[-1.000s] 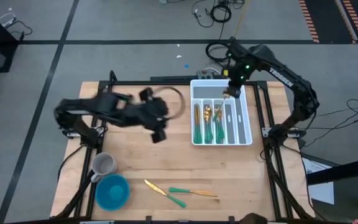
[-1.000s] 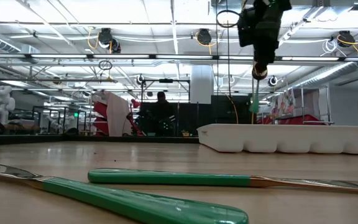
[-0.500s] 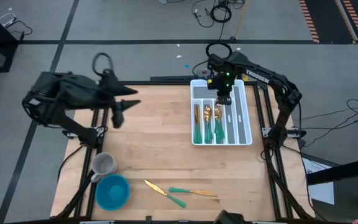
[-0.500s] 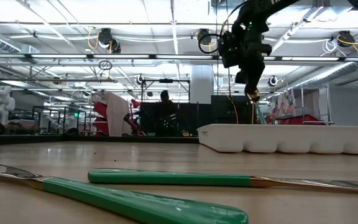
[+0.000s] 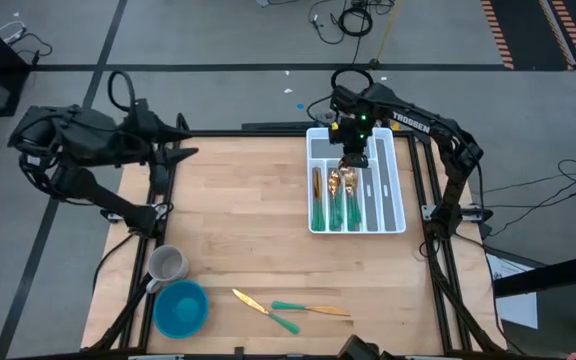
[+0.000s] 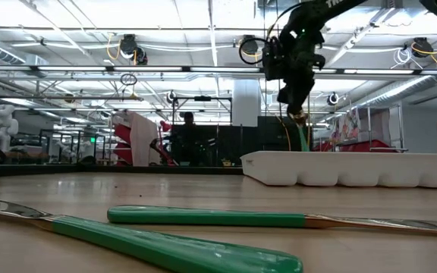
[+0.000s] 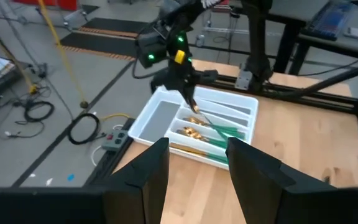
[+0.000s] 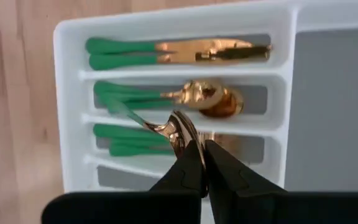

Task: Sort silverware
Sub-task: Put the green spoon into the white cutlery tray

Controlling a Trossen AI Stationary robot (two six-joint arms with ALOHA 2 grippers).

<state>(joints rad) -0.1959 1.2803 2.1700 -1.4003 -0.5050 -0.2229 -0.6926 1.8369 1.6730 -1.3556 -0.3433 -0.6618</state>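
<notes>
My right gripper (image 5: 352, 163) hangs over the white compartmented tray (image 5: 398, 205) and is shut on a spoon (image 8: 166, 127) with a gold head and green handle. The handle slants down toward the tray's middle slots, where other silverware (image 5: 336, 195) lies in rows: knives (image 8: 179, 53), spoons (image 8: 197, 96) and forks (image 8: 132, 140). Two more pieces, a knife (image 5: 265, 310) and another (image 5: 313, 310), lie flat on the wood near the front edge. My left gripper (image 7: 197, 177) is open and empty, drawn back above the table's far left corner (image 5: 183, 140). My right gripper pinches the spoon at its gold head (image 8: 180, 135) between its two fingers. The fingers (image 8: 188, 165) come from above, pointing steeply down. The spoon hangs tilted below them, and its green handle (image 6: 303, 138) reaches down behind the tray's wall. Whether its end touches the tray does not show.
A grey mug (image 5: 168, 265) and a blue bowl (image 5: 180, 308) stand at the front left. Bare wood (image 5: 248, 220) lies between them and the tray. The tray's wide far compartment (image 5: 393, 190) holds nothing. A person stands in the room far behind the table (image 6: 188, 140).
My left arm has pulled back from the table's middle toward its far left corner and risen, its gripper staying open. My right gripper has gone down and a little toward the table's left over the tray, rolling as it went; the spoon's handle has sunk toward the middle slots.
</notes>
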